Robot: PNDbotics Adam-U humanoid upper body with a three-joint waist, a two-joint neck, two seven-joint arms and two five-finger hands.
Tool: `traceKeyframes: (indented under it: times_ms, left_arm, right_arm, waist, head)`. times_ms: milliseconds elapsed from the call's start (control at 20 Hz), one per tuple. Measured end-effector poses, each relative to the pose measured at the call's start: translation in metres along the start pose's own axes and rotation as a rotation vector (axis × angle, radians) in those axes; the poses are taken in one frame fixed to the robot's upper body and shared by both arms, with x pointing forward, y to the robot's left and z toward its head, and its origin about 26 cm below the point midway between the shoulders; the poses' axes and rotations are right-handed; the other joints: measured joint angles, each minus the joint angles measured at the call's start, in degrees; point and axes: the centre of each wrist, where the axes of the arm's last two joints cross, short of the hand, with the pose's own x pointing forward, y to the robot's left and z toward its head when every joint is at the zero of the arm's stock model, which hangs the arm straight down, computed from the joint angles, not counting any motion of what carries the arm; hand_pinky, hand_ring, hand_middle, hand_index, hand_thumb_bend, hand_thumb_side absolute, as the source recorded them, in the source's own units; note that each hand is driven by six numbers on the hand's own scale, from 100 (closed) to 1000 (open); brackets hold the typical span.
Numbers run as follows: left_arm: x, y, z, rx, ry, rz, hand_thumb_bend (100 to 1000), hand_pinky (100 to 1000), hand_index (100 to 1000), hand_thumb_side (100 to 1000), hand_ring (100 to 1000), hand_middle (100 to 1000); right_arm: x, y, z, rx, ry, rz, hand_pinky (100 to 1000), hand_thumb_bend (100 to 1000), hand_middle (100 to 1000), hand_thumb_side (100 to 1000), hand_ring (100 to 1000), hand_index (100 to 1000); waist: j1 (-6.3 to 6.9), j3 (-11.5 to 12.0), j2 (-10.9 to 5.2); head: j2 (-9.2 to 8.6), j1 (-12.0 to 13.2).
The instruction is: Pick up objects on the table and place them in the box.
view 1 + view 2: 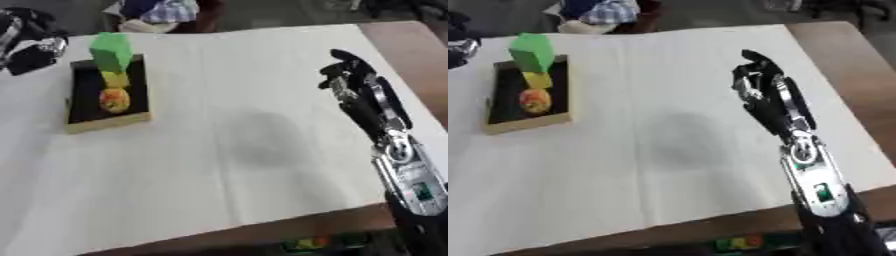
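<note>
Box [80,123] with green block [111,50] (plus yellow, orange pieces), well apart from right hand [756,82], fingers relaxed, empty.

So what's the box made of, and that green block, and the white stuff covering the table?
The box looks like pale wood: a tan matte rim round a dark inside. The green block looks like plastic or painted wood, with flat even colour and sharp edges; I can't tell which. The white cover looks like paper or thin cloth, matte, with straight fold lines.

Right hand [756,85] black; silver forearm [811,170], round joint, small green mark.
</note>
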Motion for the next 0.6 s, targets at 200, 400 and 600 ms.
traceKeyframes:
  times_ms: [200,400,600]
  left_arm:
    - [0.022,-0.021,0.027,0.095,-0.050,0.225,100,746,777,843,611,628]
    - [0.039,-0.037,0.044,0.128,-0.076,0.358,100,751,781,867,623,640]
    - [0.047,-0.064,0.065,0.127,-0.059,0.469,100,751,779,890,622,638]
  right_arm:
    - [-0.002,0.000,0.002,-0.004,0.006,-0.002,755,100,660,681,618,901]
    - [-0.004,0.000,0.007,-0.016,0.017,-0.011,750,100,649,694,608,901]
    - [-0.007,0.002,0.014,-0.040,0.032,-0.049,748,100,651,703,605,901]
  waist:
    - [0.00,0.8,0.00]
    - [0.00,1.1,0.00]
    - [0.00,1.4,0.00]
  head:
    - [0.00,1.3]
    - [0.00,2.4]
    - [0.00,3.4]
